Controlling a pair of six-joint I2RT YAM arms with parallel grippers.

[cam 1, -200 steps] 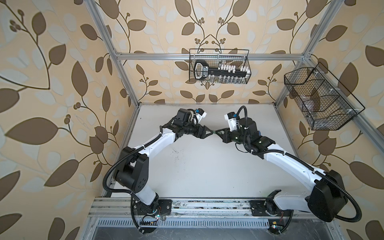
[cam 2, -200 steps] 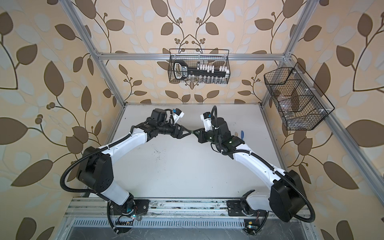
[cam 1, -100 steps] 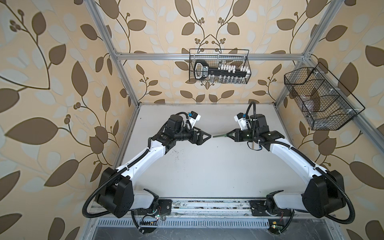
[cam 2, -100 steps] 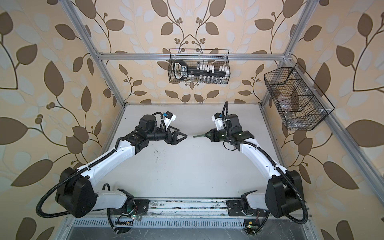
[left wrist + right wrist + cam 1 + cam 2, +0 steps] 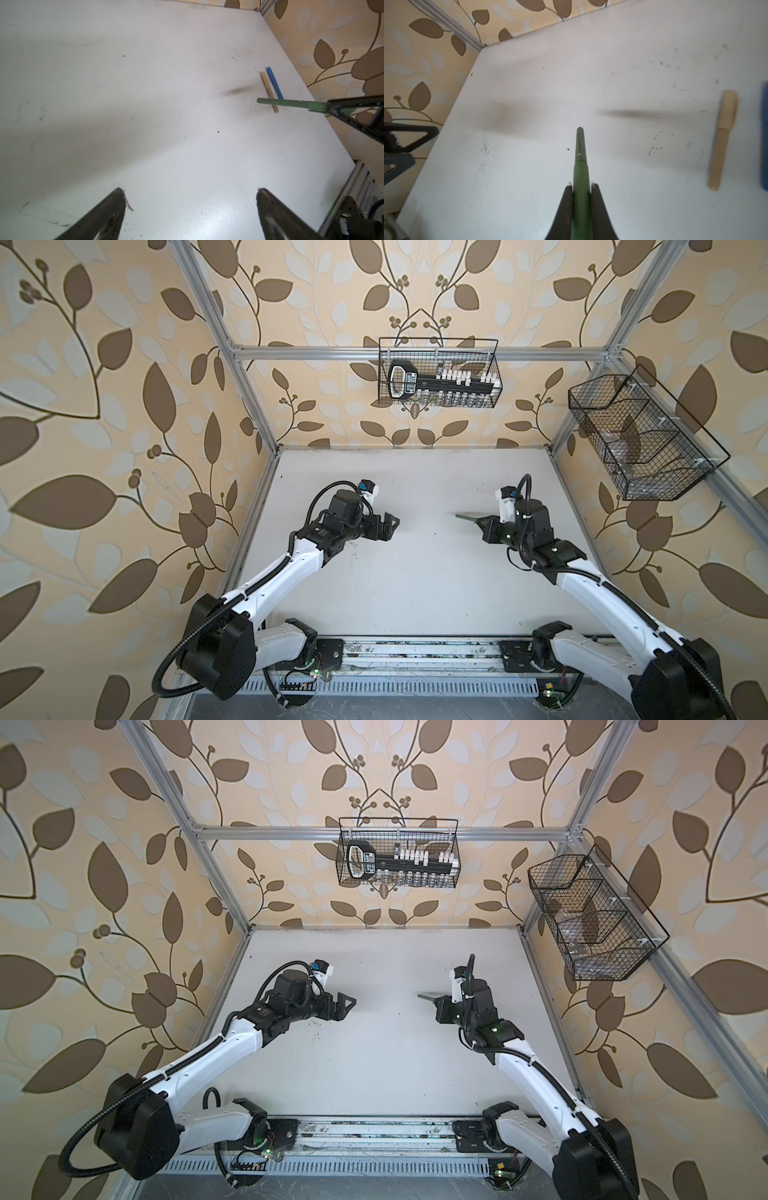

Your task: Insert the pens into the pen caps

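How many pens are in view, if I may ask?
3: green pen in the right pincer; tan pen and blue pen side by side on the table.

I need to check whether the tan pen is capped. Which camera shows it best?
The right wrist view: the tan pen lies whole and close, a wider cap section on one end, slightly blurred. The left wrist view shows it small and distant, crossed by the green pen. Neither top view shows it.
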